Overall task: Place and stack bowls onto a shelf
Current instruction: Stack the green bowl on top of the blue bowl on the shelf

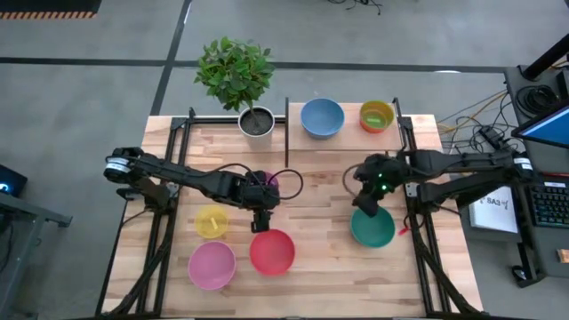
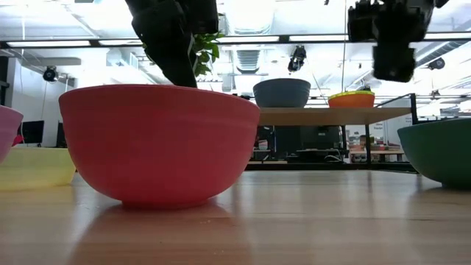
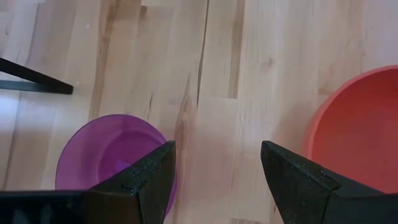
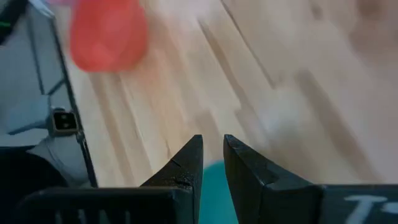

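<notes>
Bowls are scattered over the plank table in the high view: a blue bowl and an orange bowl with a lime green one nested in it sit on the shelf at the far edge, just right of a potted plant. Nearer, the yellow bowl, pink bowl and red bowl cluster on the left half, and the teal bowl lies on the right half. The left gripper hangs between the yellow and red bowls, close to the red one's far rim, with a purple bowl mostly hidden under its wrist. The right gripper hovers at the teal bowl's far rim. In the low view the red bowl fills the foreground, the left arm coming down behind it; the blue bowl and orange bowl rest on the shelf beyond, and the teal bowl shows at the right edge. The left wrist view shows that gripper with its jaws spread wide and empty over bare wood, the purple bowl on one side and the red bowl on the other. In the right wrist view the right gripper has its jaws nearly together with only a narrow gap, holding nothing, and a sliver of teal bowl below them.
</notes>
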You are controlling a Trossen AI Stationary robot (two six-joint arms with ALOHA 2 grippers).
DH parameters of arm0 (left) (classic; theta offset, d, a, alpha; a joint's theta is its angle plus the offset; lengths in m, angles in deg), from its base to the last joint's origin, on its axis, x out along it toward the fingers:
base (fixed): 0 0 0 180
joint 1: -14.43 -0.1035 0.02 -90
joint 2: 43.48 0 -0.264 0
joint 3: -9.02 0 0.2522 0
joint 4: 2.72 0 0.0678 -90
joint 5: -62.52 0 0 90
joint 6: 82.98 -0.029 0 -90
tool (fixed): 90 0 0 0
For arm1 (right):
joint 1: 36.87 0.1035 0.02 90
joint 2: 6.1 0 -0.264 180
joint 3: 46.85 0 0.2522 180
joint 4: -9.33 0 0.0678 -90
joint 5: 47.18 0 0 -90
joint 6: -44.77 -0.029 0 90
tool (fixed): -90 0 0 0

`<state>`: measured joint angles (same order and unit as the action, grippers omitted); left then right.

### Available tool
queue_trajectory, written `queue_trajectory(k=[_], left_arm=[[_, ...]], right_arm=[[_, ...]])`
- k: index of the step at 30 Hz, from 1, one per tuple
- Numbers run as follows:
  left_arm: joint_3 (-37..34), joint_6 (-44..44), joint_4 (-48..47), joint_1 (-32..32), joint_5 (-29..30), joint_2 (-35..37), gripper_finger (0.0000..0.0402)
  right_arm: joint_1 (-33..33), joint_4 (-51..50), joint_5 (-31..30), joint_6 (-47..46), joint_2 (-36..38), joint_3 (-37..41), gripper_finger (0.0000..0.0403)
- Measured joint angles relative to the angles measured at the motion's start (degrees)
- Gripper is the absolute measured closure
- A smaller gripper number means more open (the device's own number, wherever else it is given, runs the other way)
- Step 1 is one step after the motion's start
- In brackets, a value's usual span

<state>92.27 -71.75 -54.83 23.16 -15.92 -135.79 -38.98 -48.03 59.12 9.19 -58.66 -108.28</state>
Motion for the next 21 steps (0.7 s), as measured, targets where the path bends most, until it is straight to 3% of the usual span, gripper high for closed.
queue_trajectory(k=[10, 15, 21], left_arm=[[0.0, -0.8, -0.8, 0.0, 0.1, 0.0, 0.0183], [0.0, -2.6, -0.9, 0.0, 0.1, 0.0, 0.0183], [0.0, -3.0, -1.2, 0.0, 0.1, 0.0, 0.0183]], right_arm=[[10.5, -14.7, -5.1, -15.6, -12.3, -8.8, 0.035], [14.2, -16.2, -6.3, -19.1, -18.5, -12.8, 0.0346], [17.5, -17.5, -5.9, -21.9, -25.1, -17.5, 0.0305]])
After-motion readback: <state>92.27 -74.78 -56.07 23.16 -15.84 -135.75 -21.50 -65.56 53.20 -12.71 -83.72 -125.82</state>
